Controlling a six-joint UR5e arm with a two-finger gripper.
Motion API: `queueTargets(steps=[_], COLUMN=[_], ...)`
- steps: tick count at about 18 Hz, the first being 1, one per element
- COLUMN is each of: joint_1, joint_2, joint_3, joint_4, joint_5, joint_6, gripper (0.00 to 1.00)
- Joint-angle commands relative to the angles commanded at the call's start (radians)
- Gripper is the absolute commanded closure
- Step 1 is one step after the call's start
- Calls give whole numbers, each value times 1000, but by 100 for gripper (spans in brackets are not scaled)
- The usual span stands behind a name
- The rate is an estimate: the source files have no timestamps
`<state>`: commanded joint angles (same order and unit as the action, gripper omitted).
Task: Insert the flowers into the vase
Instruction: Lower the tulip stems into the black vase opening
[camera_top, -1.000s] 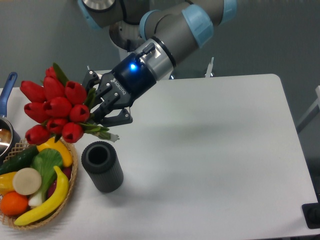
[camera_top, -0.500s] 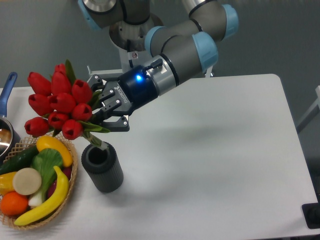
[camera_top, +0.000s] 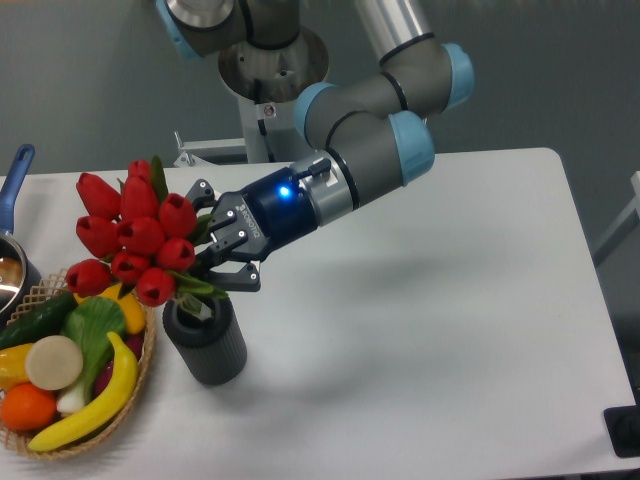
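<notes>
Overhead, a grey-and-blue robot arm (camera_top: 370, 150) reaches across the white bench (camera_top: 430, 300), its claw (camera_top: 222, 248) clamped on the stems of the flowers (camera_top: 135, 235). Red buds lean left over a wicker basket (camera_top: 140, 385) of fruit and vegetables, while the stem ends dip into the mouth of the dark ribbed vase (camera_top: 207, 342) standing beside it.

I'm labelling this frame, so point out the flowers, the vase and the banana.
flowers (camera_top: 140, 238): fixed camera, on a middle red bud.
vase (camera_top: 212, 352): fixed camera, on its ribbed side.
banana (camera_top: 100, 400): fixed camera, on its curved middle.
</notes>
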<state>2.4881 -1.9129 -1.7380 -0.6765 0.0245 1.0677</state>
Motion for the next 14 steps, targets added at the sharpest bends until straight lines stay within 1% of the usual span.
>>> queueTargets(steps=[4,9,11,14], joint_1=[-2,-2,-2,-2], joint_2=[-2,-5,-18,-61], joint_3=[-18,-64,-80,-87], joint_4=[0,0,0,-2], joint_5=[0,3,11,20], joint_6=[2,20,50,115], gripper=[72,72,72,72])
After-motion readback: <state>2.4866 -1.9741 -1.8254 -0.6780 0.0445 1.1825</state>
